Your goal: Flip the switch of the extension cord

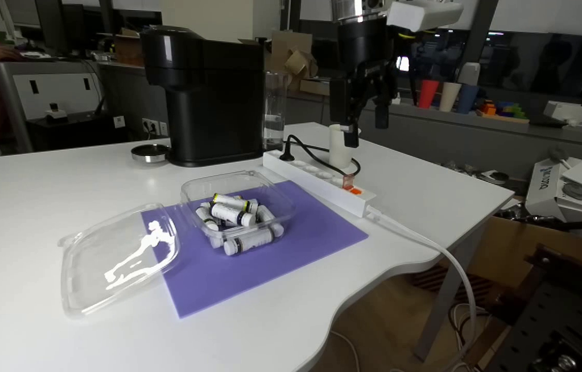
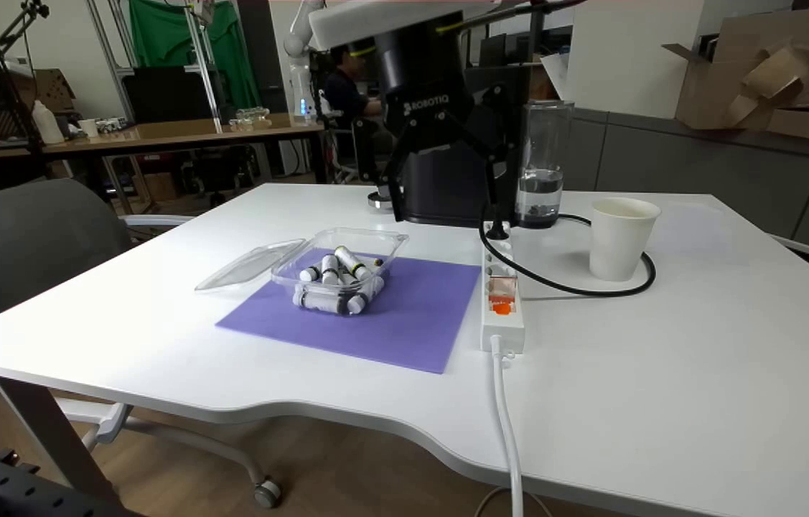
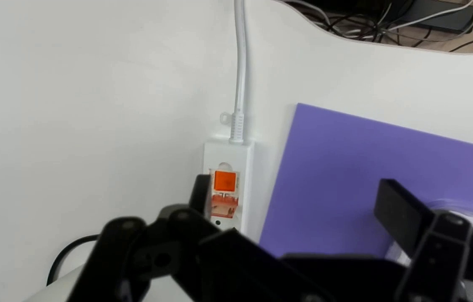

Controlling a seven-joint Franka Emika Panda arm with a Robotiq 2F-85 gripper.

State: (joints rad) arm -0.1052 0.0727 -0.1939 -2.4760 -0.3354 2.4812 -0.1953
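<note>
The black two-fingered pincer (image 3: 294, 186) is hanging in the air, spread wide and pinching nothing. White letters (image 2: 426, 105) on it are saying ROBOTIQ. Lower down, the small square orange switch (image 3: 225, 181) is sitting in the long white plastic power strip (image 1: 316, 186), near the thick white cable (image 3: 240, 63). The see-through reddish cover (image 1: 348, 181) is standing up, so I'm guessing only the flip is left. Labels on the small white tubes (image 1: 231, 214) are looking too tiny to read.
</note>
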